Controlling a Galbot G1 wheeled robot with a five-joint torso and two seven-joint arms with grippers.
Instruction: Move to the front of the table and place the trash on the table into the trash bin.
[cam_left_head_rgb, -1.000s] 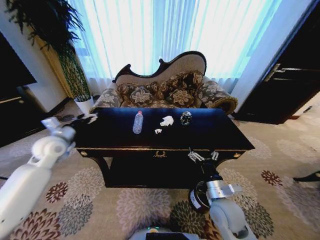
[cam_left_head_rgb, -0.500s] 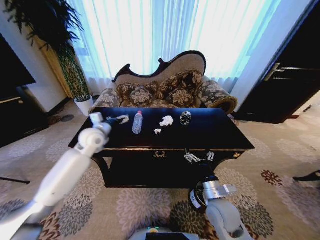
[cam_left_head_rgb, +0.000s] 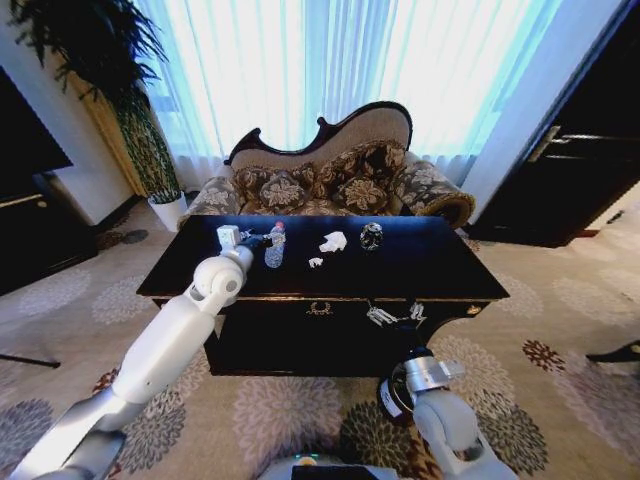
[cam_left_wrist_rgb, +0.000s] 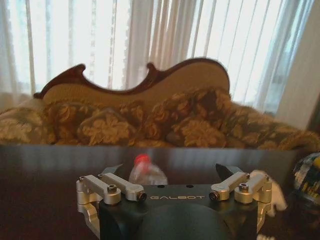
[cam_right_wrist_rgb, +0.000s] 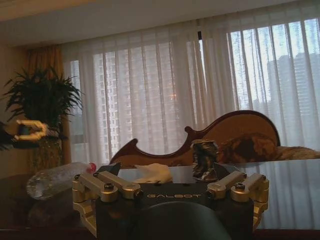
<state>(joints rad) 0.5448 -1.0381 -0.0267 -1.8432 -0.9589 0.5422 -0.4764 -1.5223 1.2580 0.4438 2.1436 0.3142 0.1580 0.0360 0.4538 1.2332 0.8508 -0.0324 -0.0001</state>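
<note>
On the dark glossy table lie a clear plastic bottle, white wadded paper with a smaller bit, and a dark silvery ball. My left gripper is open over the table, just left of the bottle. In the left wrist view the red-capped bottle lies ahead of the spread jaws, apart from them. My right gripper stands open and holds nothing at the table's front edge. The black trash bin stands on the carpet below it, partly hidden by my right arm.
A patterned sofa stands behind the table before bright curtains. A potted plant is at the back left and a dark door at the right. Floral carpet surrounds the table.
My left arm has swung in from the table's left corner to over the tabletop beside the bottle. The right gripper has barely shifted.
</note>
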